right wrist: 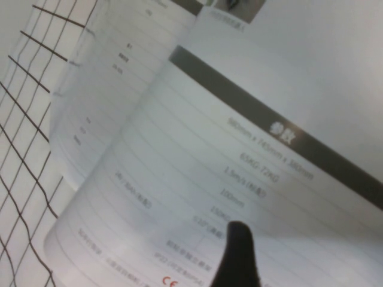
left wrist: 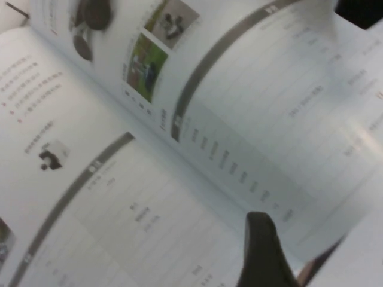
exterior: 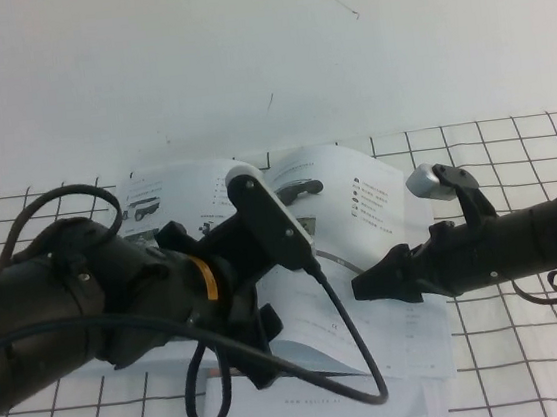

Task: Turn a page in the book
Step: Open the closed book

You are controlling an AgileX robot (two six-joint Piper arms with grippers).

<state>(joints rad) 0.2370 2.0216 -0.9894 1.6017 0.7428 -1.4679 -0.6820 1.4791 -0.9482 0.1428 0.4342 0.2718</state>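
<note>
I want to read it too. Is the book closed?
No, the book lies open on the checked cloth, printed pages showing on both sides.

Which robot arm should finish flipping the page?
Probably the left. The left gripper hangs over the middle of the book, close to the lifted page. The right gripper hovers open over the book's right-hand side.

Tabletop (exterior: 514, 151): white cloth with black grid lines is lying flat, running up to the wall.
Wall (exterior: 241, 52): plain white, showing faint dark scratches under even light.
</note>
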